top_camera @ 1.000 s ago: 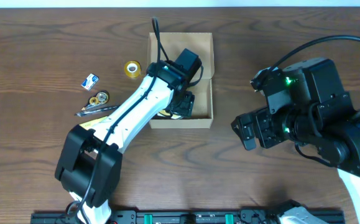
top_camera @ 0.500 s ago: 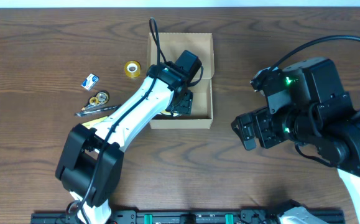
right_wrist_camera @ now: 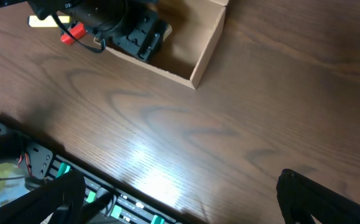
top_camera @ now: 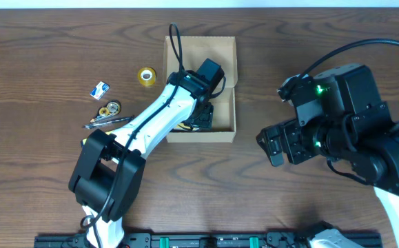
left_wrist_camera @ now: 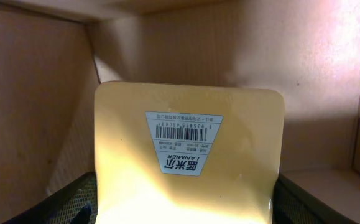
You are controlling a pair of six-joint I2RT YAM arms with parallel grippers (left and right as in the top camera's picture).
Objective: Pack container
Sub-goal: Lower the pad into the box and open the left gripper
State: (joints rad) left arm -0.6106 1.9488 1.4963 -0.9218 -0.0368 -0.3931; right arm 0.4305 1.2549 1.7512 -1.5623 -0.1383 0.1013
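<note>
Around the left gripper (left_wrist_camera: 186,202), whose fingers clamp a yellow pad (left_wrist_camera: 189,118), stands the container (top_camera: 233,103): probably light, stiffish cardboard, easily dented, best held by one wall's rim. Well beside it, the right gripper (top_camera: 271,146) gapes.

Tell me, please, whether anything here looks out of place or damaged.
Nothing stands out. The cardboard box sits square and intact, the yellow pad is inside it in the jaws of the left gripper, and the tape roll lies beside it.
</note>
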